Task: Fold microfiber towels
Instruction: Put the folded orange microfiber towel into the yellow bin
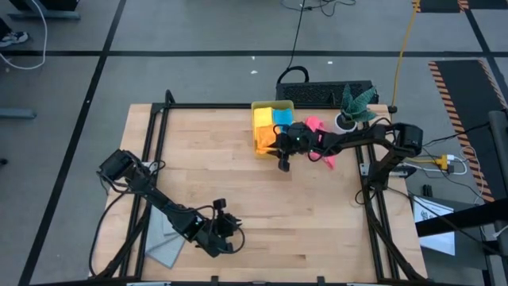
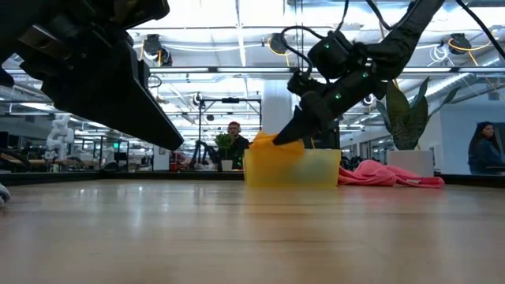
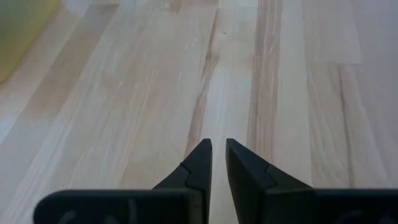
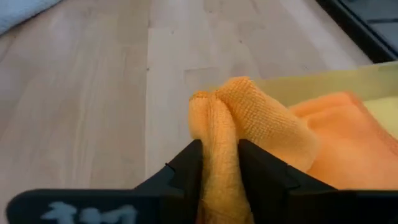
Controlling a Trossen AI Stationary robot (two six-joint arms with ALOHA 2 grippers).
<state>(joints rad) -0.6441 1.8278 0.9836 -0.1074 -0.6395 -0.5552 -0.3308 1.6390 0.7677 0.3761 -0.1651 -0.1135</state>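
Right hand drawing the orange towel out of the bin

My right hand is clenched on a bunched fold of the orange towel, at the near edge of the translucent yellow bin on the far middle of the counter; most of the cloth lies inside, beside the yellow towel and the blue towel. I judge the good way is to lift straight up until the cloth clears the bin wall, then carry it toward the bare near centre, slowly, so the bin does not tip or drag along. The pink towel lies loose just right of the bin; I keep clear of it. My left hand waits low at the near left, fingers almost together and holding nothing, next to the grey towel.
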